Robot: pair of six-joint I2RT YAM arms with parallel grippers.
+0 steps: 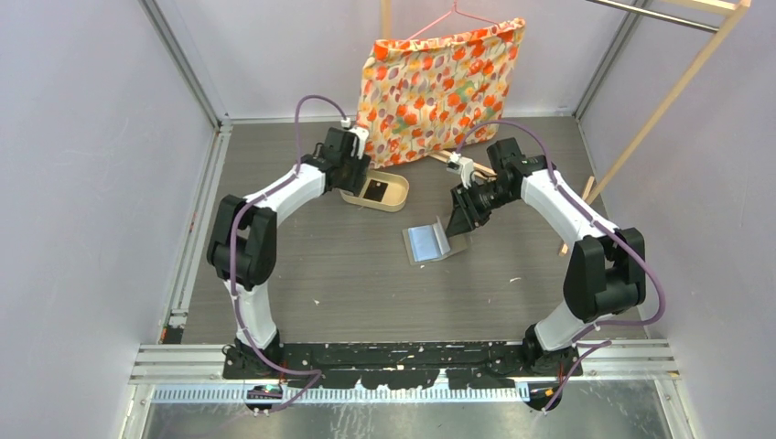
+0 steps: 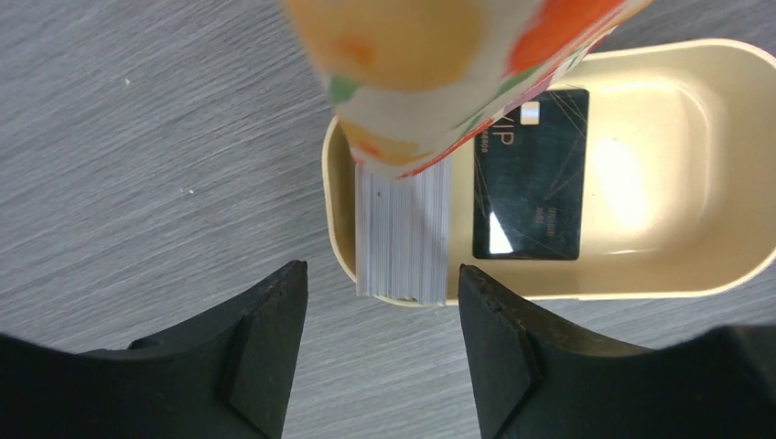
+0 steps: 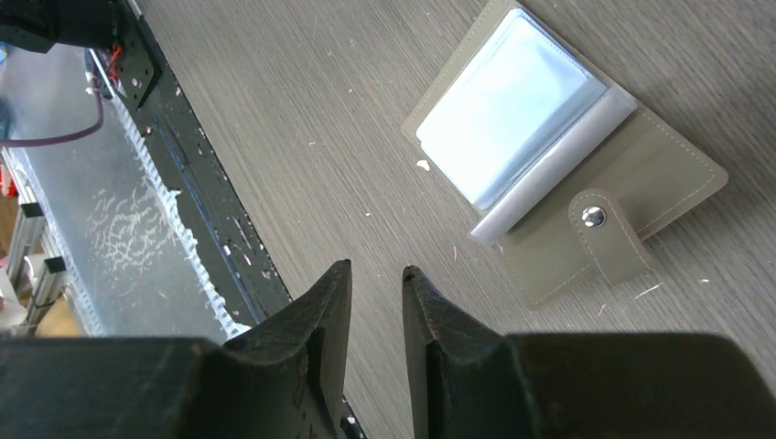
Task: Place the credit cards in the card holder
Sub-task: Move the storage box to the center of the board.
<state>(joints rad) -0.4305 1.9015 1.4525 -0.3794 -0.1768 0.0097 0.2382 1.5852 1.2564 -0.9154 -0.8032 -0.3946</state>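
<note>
We find the holder [image 1: 430, 243] lying open near the middle of the counter [image 1: 311, 274]. Its clear pockets face up, and its strap [image 3: 611, 240] (the snap shows on it) rests on the bare grey flap. The right gripper [image 3: 376, 267] hangs near the holder's right side, over bare counter. Its fingers stand a narrow gap apart, and we see nothing between them.

Toward the far edge, left of centre, sits the tray [image 2: 732, 219]. A black card [image 2: 531, 178] lies flat in it. At the tray's left end a stack of pale cards [image 2: 403, 233] shows edge-on and reaches the rim. The left gripper [image 2: 380, 270] hovers at that end with its fingers spread wide. The stack lines up with the gap but is not between the pads, so the gripper holds nothing.

A floral cloth [image 1: 439, 87] hangs at the far edge behind the tray. In the left wrist view its blurred corner covers the far part of the stack, so we cannot tell how far the stack runs into the tray.
</note>
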